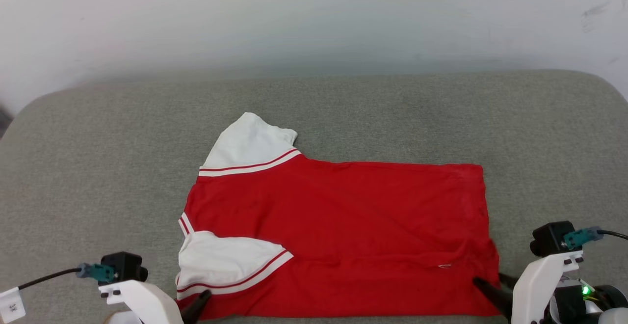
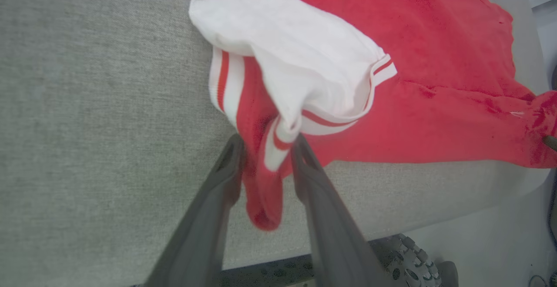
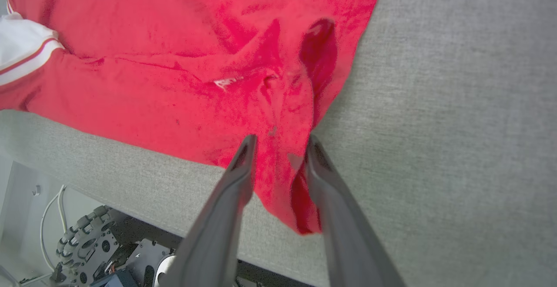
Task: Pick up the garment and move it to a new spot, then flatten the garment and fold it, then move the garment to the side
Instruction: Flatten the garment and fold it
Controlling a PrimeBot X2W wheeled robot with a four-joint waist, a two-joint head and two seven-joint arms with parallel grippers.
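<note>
The garment [image 1: 343, 226], a red jersey with white sleeves and red-and-white striped trim, lies spread on the grey padded surface [image 1: 98, 167], collar end to the left. One sleeve points away and the other is folded in over the near left corner. My left gripper [image 1: 198, 302] is at that near left corner. In the left wrist view it [image 2: 266, 141] is open, with a loose fold of the garment [image 2: 435, 61] drooping between the fingers. My right gripper [image 1: 490, 284] is at the near right hem corner. It [image 3: 282, 141] is open too, astride the hanging corner of the garment [image 3: 174, 61].
The padded surface's near edge runs just under both grippers, and the garment's near hem lies along it. Below that edge the wrist views show the robot's base wheels [image 2: 404, 261] [image 3: 87, 243]. A pale wall [image 1: 314, 19] stands behind. Bare grey padding surrounds the garment.
</note>
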